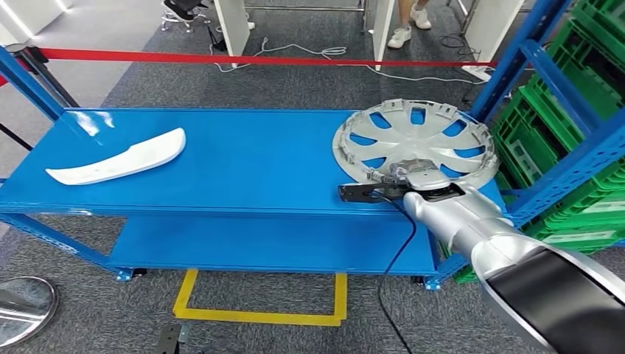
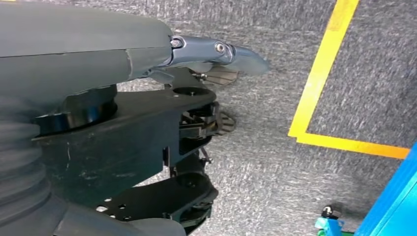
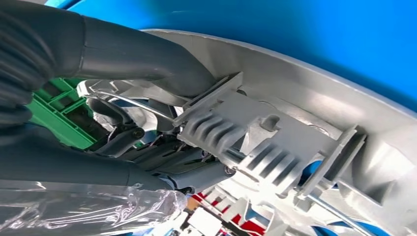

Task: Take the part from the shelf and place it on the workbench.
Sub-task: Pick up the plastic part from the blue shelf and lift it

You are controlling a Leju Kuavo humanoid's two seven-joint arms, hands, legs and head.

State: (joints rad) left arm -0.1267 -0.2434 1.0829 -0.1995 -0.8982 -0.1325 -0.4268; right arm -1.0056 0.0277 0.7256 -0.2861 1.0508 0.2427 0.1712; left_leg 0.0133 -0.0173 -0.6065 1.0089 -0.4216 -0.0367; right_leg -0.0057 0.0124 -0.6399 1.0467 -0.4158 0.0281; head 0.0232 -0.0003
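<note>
A silver hubcap (image 1: 416, 140) with several spoke openings lies on the right end of the blue table's top (image 1: 258, 162). My right hand (image 1: 424, 181) is at the hubcap's near edge. In the right wrist view the thumb (image 3: 137, 54) lies over the hubcap's ribbed rim (image 3: 295, 142) and darker fingers (image 3: 162, 157) curl under it, so the hand grips the rim. My left hand (image 2: 147, 54) hangs beside my body above the carpet, its fingers stretched out and holding nothing.
A white curved part (image 1: 121, 161) lies on the table's left end. Blue racking with green crates (image 1: 567, 125) stands close on the right. Red barrier tape (image 1: 221, 57) runs behind, with a person's feet (image 1: 409, 26) beyond it. Yellow floor marking (image 1: 258, 316) lies in front.
</note>
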